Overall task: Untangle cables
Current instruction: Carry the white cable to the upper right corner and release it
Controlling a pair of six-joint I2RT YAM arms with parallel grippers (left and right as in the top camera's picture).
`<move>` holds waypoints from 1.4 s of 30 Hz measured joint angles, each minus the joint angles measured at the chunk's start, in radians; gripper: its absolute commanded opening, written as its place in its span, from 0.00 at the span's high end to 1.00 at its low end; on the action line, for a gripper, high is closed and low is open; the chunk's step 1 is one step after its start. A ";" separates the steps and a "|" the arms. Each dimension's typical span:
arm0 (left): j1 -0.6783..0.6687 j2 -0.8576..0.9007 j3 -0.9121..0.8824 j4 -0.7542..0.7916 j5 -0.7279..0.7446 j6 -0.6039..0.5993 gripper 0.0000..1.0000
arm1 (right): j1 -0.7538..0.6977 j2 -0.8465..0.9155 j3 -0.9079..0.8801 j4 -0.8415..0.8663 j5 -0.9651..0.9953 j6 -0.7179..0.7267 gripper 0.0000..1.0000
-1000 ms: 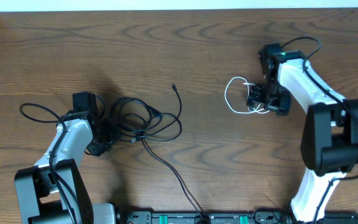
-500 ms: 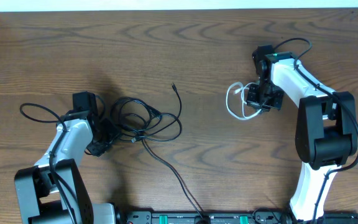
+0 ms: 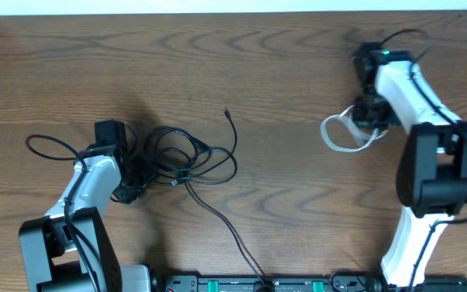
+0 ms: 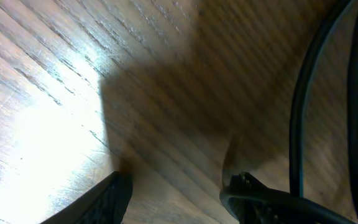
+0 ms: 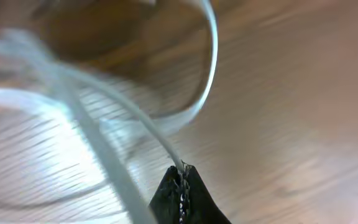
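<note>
While the right gripper (image 5: 180, 179), pinched shut on the white cable (image 5: 87, 127), holds it well apart, the black cables (image 3: 191, 156) lie tangled, unsorted, beside the half-open, empty left gripper (image 4: 178, 193).

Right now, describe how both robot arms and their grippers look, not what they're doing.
Both the left arm and right arm have smooth white shells between bulky black joint housings, with thin black leads looping along them. A small green light glows near the right wrist. The left gripper and right gripper have black, tapering fingers.
</note>
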 measured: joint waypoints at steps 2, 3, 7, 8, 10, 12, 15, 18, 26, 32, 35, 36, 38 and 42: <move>0.000 0.000 -0.002 0.001 0.000 0.000 0.44 | -0.038 -0.023 0.002 0.010 0.027 -0.002 0.99; 0.000 0.000 -0.002 0.002 0.000 0.000 0.44 | -0.063 -0.031 0.002 0.022 0.037 -0.002 0.99; 0.000 0.000 -0.002 0.011 0.000 0.000 0.44 | -0.173 -0.042 0.003 0.052 0.059 0.033 0.99; 0.000 0.000 -0.002 0.011 0.000 0.000 0.44 | -0.210 -0.042 0.003 0.057 0.061 0.059 0.99; 0.000 0.000 -0.002 0.011 0.000 0.000 0.44 | -0.273 -0.042 0.003 0.064 0.062 0.101 0.97; 0.000 0.000 -0.002 0.011 0.000 0.000 0.44 | -0.344 -0.042 0.003 0.069 0.061 0.137 0.95; 0.000 0.000 -0.002 0.011 0.000 0.000 0.44 | -0.446 -0.042 0.003 0.071 0.056 0.173 0.57; 0.000 0.000 -0.003 0.016 0.000 0.000 0.44 | -0.514 -0.042 0.003 0.077 0.034 0.185 0.19; 0.000 0.000 -0.004 0.030 0.000 0.000 0.44 | -0.623 -0.042 0.003 0.085 -0.154 0.166 0.01; 0.000 0.000 -0.004 0.030 0.000 0.000 0.44 | -0.617 -0.042 0.003 0.100 -0.319 0.029 0.01; 0.000 0.000 -0.004 0.030 0.000 0.000 0.44 | -0.595 -0.042 0.003 0.130 -0.376 -0.029 0.01; 0.000 0.000 -0.004 0.030 0.000 0.000 0.44 | -0.587 -0.042 0.003 0.146 -0.394 -0.042 0.01; 0.000 0.000 -0.004 0.031 0.000 0.000 0.44 | -0.570 -0.042 0.002 0.176 -0.425 -0.060 0.02; 0.000 0.000 -0.004 0.030 -0.002 0.000 0.44 | -0.544 -0.042 -0.021 0.264 -0.459 -0.096 0.02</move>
